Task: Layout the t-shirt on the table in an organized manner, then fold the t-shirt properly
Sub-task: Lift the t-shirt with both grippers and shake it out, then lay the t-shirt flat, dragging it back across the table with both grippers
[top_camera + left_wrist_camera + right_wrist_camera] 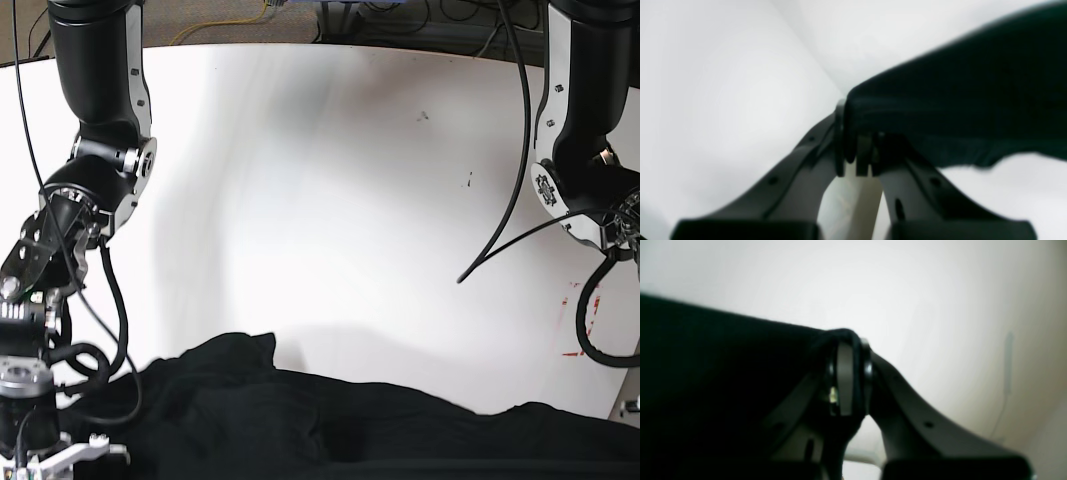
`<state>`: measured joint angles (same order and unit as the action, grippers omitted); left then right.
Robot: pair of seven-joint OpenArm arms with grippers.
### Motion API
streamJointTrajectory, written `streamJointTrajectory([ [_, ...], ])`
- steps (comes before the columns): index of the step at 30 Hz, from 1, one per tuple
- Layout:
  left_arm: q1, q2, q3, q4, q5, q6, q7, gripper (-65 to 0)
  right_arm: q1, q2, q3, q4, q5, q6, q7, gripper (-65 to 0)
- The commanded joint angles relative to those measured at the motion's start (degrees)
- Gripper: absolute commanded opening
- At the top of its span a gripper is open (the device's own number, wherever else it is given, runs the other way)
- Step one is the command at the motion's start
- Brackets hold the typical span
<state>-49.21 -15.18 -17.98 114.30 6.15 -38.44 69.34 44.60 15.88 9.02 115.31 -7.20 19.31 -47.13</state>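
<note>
pinching the black t-shirt in both my left gripper and right gripper, jaws closed on cloth; soft, limp, best held by hem corners.

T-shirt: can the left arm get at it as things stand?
Likely yes, it already has it: the left gripper looks shut on a bunched edge of the t-shirt, nothing between. View is blurry, so grip depth is unclear.

Black t-shirt is held above white table
</note>
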Motion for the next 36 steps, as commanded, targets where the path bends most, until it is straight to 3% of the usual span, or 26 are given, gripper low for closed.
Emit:
streamJointTrajectory([
  [1, 2.7, -0.4, -0.2, 0.5, 0.1, -1.1, -0.5, -65.0, -3.2, 0.3, 0.3, 1.2, -0.1, -0.5, 0.6, -65.0],
  [5, 9.1, -0.4, -0.3, 0.6, 0.1, -1.6, -0.5, -65.0, -11.7, -0.2, 1.6, 1.6, 0.2, -0.5, 0.9, -65.0],
  [12, 24.6, -0.4, -0.4, 0.6, 0.1, -1.6, -1.7, -65.0, -29.0, -2.3, 7.2, 1.5, 8.7, -0.5, 3.0, -65.0],
  [17, 38.5, -0.3, -1.9, 0.7, 0.1, -1.6, -6.9, -65.0, -39.6, -3.0, 8.5, 1.6, 13.2, -0.5, 3.0, -65.0],
  [24, 51.1, -0.2, -5.7, 0.8, 0.1, -1.6, -13.6, -65.0, -50.5, -4.3, 10.6, 1.7, 16.1, -0.5, 3.0, -65.0],
  [30, 59.1, -0.6, -8.3, 0.6, 0.1, -1.6, -16.5, -65.0, -58.8, -4.9, 11.1, 1.5, 20.4, -0.5, 3.0, -65.0],
  [36, 66.3, -1.2, -9.0, 0.6, 0.3, -1.6, -17.4, -65.0, -64.9, -5.2, 11.2, 1.4, 21.0, -0.5, 3.0, -65.0],
])
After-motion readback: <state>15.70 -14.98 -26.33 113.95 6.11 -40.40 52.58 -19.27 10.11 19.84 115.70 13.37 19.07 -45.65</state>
